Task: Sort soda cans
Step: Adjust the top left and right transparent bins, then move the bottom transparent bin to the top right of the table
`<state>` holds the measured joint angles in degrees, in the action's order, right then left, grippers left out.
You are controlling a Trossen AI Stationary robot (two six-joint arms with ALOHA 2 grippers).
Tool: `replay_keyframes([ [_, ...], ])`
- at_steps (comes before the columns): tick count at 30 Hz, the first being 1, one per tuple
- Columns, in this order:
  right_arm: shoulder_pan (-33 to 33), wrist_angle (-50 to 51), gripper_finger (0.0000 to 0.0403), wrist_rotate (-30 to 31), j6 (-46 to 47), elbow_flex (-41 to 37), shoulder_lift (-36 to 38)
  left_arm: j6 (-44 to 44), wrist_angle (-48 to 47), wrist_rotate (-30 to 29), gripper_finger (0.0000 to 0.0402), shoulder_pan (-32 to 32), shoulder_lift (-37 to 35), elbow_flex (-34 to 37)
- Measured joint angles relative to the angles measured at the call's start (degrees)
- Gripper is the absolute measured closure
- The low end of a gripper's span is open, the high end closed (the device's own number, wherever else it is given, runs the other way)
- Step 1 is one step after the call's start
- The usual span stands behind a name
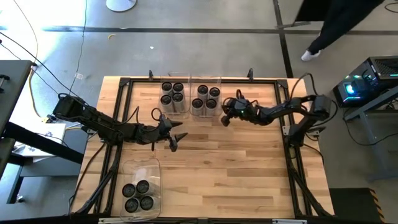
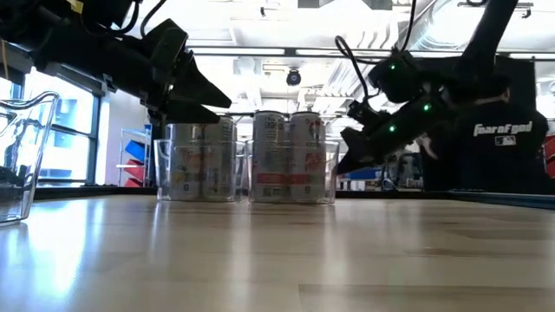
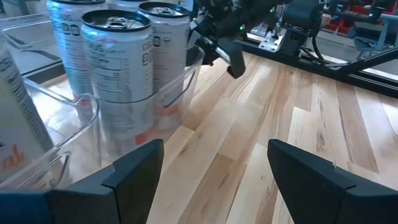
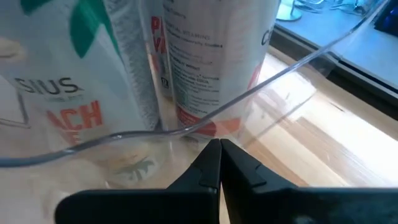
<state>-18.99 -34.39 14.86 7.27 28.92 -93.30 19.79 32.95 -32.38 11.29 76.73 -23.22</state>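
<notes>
Sorting looks finished: all the small round silver soda cans (image 1: pixel 173 93) stand inside three clear plastic bins (image 1: pixel 140 172). Left gripper (image 1: pixel 176 138) open, empty; right gripper (image 1: pixel 225 117) closed, empty.

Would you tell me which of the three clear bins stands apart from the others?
The bin at the table's near-left edge, holding four cans; the other two bins sit side by side at the far edge.

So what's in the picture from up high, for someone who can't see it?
Three clear bins on a wooden table each hold four soda cans. The left gripper, jaws open, and the right gripper, jaws shut, are empty.
</notes>
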Motion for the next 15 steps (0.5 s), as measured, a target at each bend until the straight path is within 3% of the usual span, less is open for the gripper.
replay_keyframes([
  [8,-1.27,-5.25,0.0403,0.89,-1.07,0.01,-3.45,-0.38,-0.06,0.02,0.012,0.0,0.0,0.0],
  [15,2.5,6.77,0.0403,18.46,-2.21,0.03,4.72,-5.54,-0.65,-1.31,0.012,1.98,-1.06,-0.58],
])
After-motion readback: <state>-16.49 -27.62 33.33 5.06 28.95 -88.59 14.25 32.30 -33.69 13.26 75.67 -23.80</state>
